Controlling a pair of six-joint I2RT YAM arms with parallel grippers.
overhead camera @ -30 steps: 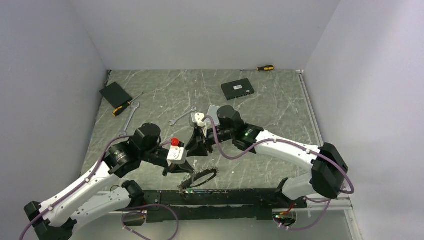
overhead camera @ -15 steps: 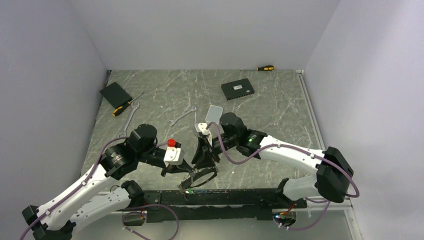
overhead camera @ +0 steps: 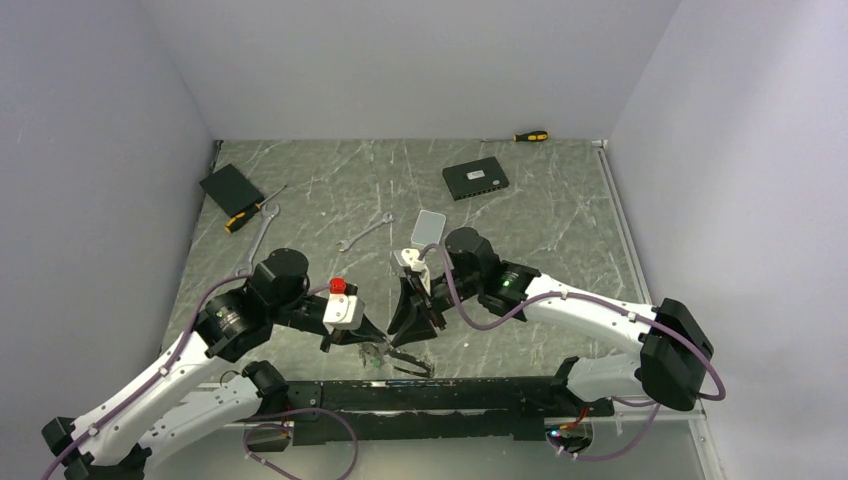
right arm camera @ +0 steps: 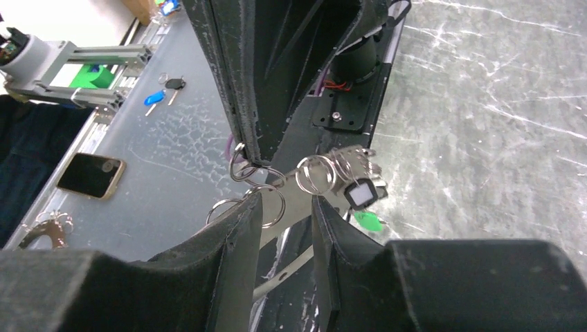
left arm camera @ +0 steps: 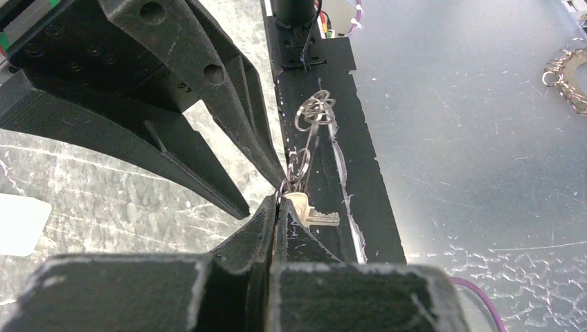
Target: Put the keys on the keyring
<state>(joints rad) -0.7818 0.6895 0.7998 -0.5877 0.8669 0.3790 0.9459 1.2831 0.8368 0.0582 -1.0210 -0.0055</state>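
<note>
Threading step, by the look of it. Both arms meet well above the near edge of the grey marbled tabletop [overhead camera: 560, 220], towards the black base rail [overhead camera: 480, 392].

Left gripper [left arm camera: 278, 205]: fingers closed tight, pinching a small silver split ring. A short chain of little silver split rings [left arm camera: 313, 112] runs on from it.

Right gripper [right arm camera: 287, 202]: fingers part-way apart, a silvery band hanging beyond the gap. I take the band for the large thin silvery wire loop keyring [right arm camera: 294, 207]. Not gripped.

Square black-and-white tag [right arm camera: 361, 194] and green plastic tag [right arm camera: 367, 221] hang off the bunch just beside the right fingertip. Grippers are tip to tip, very near.

Judgement: key not yet on the loop. Next move calls for the loop held steady and its opening found, then the key's ring slid over it. Fine alignment, little room between the fingers.
</note>
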